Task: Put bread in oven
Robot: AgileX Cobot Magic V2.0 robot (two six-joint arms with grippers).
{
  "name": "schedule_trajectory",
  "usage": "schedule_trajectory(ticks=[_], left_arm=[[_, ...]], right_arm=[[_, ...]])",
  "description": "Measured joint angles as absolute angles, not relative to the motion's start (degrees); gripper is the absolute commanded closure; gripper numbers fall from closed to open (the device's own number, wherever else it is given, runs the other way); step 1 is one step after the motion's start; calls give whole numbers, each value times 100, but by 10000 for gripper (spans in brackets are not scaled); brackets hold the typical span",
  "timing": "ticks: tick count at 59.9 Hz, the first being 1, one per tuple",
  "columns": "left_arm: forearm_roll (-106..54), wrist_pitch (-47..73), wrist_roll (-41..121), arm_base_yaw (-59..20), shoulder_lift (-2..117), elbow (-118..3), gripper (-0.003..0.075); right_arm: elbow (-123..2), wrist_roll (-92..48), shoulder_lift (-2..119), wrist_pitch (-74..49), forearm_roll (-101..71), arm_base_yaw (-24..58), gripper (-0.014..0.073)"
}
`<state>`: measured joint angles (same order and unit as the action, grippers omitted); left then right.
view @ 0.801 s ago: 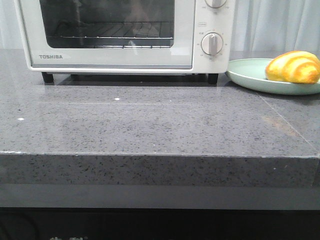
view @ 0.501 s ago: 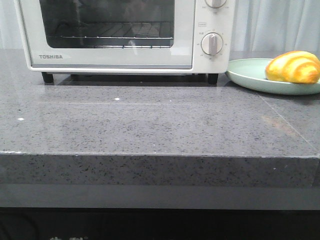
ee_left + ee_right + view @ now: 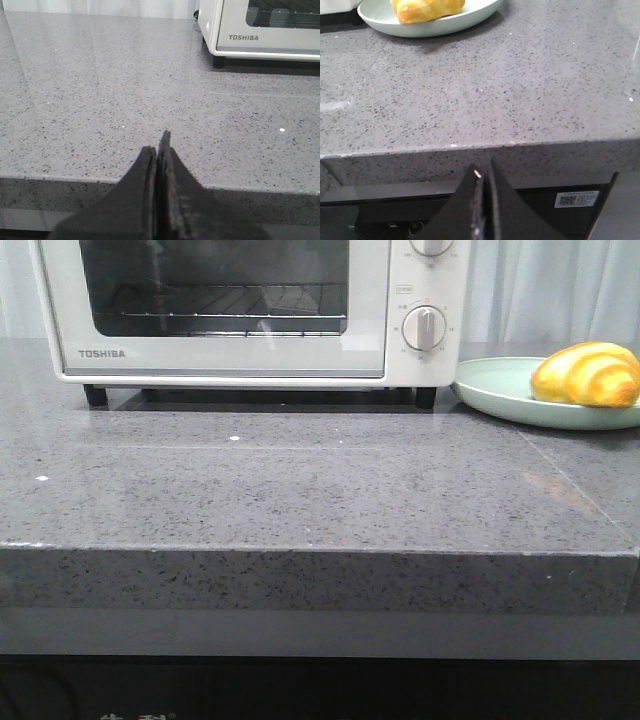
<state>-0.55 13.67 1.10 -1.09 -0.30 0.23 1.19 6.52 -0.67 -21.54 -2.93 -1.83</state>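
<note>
Grey speckled stone forms the table (image 3: 320, 490), with pale curtains behind it along the upper edge of the front view. At upper left of that view stands the oven (image 3: 250, 310) — white, door closed, wire rack visible through the glass, dials at its right side. At the right edge, a pale green plate (image 3: 500, 390) carries the bread (image 3: 587, 374), a glossy golden roll with paler stripes, resting about the middle of the plate, which stands right beside the oven.

Left tool (image 3: 161, 165), lower centre of the left wrist view: fingers pressed together, holding nothing, at the near edge of the table with the oven corner at upper right. Right tool (image 3: 484, 200), lower centre of the right wrist view: likewise pressed together and empty, below the table's front edge, the plate and bread at upper left.

Handling, as judged: the roll looks light and probably soft or hollow, its shiny skin likely slippery. A gentle hold across the narrower width at mid-height seems best — too firm a squeeze may dent it or make it slide out. The oven door has yet to be opened.
</note>
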Motion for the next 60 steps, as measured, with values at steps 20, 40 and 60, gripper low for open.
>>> schedule_trajectory(ticks=[20, 40, 60], left_arm=[[-55, 1367, 110, -109, -30, 23, 741], [-55, 1367, 110, -109, -30, 23, 741], [-55, 1268, 110, -109, -30, 23, 741]], right_arm=[[156, 652, -67, -1843, -293, -183, 661], [156, 652, -67, -1346, -293, -183, 661], [156, 652, -67, -1337, -293, -183, 661]])
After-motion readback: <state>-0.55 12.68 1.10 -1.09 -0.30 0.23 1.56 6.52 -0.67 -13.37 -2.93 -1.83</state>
